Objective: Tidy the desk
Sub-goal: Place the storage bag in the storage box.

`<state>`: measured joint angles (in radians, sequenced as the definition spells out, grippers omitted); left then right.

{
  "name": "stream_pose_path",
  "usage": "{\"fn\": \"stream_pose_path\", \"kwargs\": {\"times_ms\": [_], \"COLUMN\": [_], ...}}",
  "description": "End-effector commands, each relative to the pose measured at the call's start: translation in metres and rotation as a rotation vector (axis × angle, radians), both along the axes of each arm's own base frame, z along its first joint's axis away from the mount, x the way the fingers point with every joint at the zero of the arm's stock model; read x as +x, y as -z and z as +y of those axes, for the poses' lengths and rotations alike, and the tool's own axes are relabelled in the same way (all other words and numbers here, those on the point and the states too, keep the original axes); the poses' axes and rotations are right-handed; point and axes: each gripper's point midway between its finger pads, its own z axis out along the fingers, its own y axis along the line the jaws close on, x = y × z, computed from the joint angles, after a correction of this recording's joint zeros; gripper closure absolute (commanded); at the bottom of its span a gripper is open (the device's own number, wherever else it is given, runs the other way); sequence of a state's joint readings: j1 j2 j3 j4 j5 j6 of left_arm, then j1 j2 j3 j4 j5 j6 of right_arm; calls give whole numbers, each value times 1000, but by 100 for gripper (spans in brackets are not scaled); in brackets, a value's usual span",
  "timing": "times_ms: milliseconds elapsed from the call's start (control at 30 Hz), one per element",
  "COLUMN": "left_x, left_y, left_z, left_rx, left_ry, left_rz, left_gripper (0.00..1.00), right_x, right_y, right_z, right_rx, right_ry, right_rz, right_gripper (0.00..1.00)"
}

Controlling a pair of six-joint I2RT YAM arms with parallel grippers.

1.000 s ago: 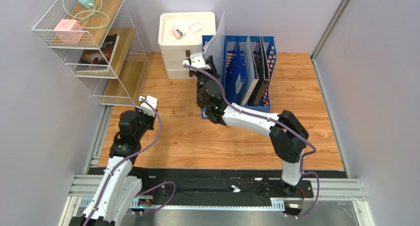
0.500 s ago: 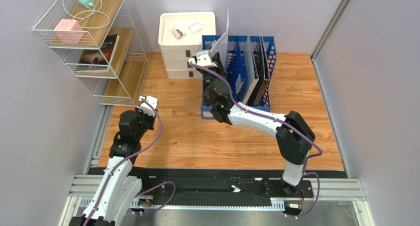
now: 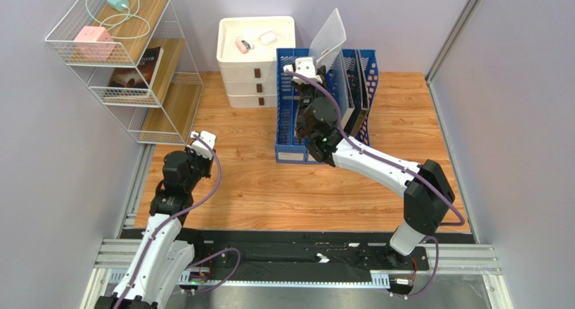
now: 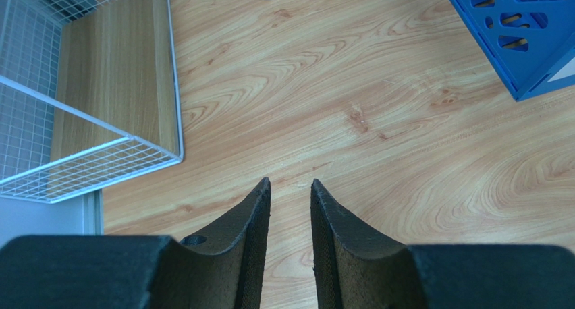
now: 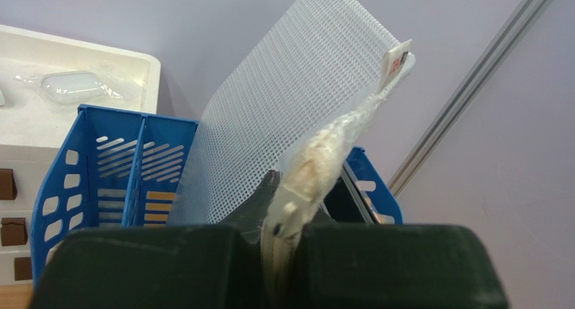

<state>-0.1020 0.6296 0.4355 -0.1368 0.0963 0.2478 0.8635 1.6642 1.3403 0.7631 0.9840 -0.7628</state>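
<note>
The desk (image 3: pixel 256 187) is a light orange-brown wooden top. My right gripper (image 3: pixel 316 66) is shut on the lower edge of a translucent white mesh pouch (image 3: pixel 329 38) and holds it upright, tilted right, above the middle slots of the blue file rack (image 3: pixel 289 130). In the right wrist view the pouch (image 5: pixel 290 106) rises from between my fingers (image 5: pixel 266 194), with the rack (image 5: pixel 88 181) behind it. My left gripper (image 3: pixel 202 142) hovers low over the desk's left side. Its jaws (image 4: pixel 290 184) stand slightly apart with nothing between them.
A white wire shelf (image 3: pixel 128 66) with a pink box, a cable and a book stands at the back left. A white drawer unit (image 3: pixel 250 59) carries small items on top. Dark folders (image 3: pixel 354 96) fill the rack's right slots. A wall rail (image 3: pixel 449 36) runs along the right.
My right gripper has carried the mesh pouch to the right and up, from the rack's left end to over its middle slots. The left arm has not moved.
</note>
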Motion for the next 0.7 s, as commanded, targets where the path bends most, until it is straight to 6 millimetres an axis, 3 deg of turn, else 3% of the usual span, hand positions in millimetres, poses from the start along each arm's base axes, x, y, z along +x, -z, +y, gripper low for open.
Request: {"fn": "stream_pose_path", "kwargs": {"times_ms": [0,133,200,300,333,400,433,500,600,667], "left_x": [5,5,4,4,4,3,3,3,3,4], "left_y": [-16,-17,-18,-18,-18,-18,-18,-17,-17,-18], "left_z": [0,1,0,0,-1,-1,-1,-1,-1,-2], "left_rx": [-5,-2,-3,-4,-4,-4,-4,-6,-6,-6], "left_ry": [5,1,4,7,10,10,10,13,13,14], "left_rz": [-50,-54,-55,-57,-57,-55,-57,-54,-51,-53], "left_gripper": [65,65,65,65,65,65,65,65,65,64], "right_x": [0,-2,-2,-2,-2,-3,-5,-11,-32,-58], "right_y": [23,53,60,73,75,81,81,78,55,24], "right_z": [-8,-6,-6,-4,-2,1,0,-1,-2,-5], "right_rx": [55,70,83,89,93,122,139,157,221,305], "right_ry": [35,13,13,10,0,-9,1,-1,-33,-91], "right_rz": [84,160,167,205,218,252,256,253,216,169], "right_gripper": [89,88,92,86,66,46,26,5,0,0]}}
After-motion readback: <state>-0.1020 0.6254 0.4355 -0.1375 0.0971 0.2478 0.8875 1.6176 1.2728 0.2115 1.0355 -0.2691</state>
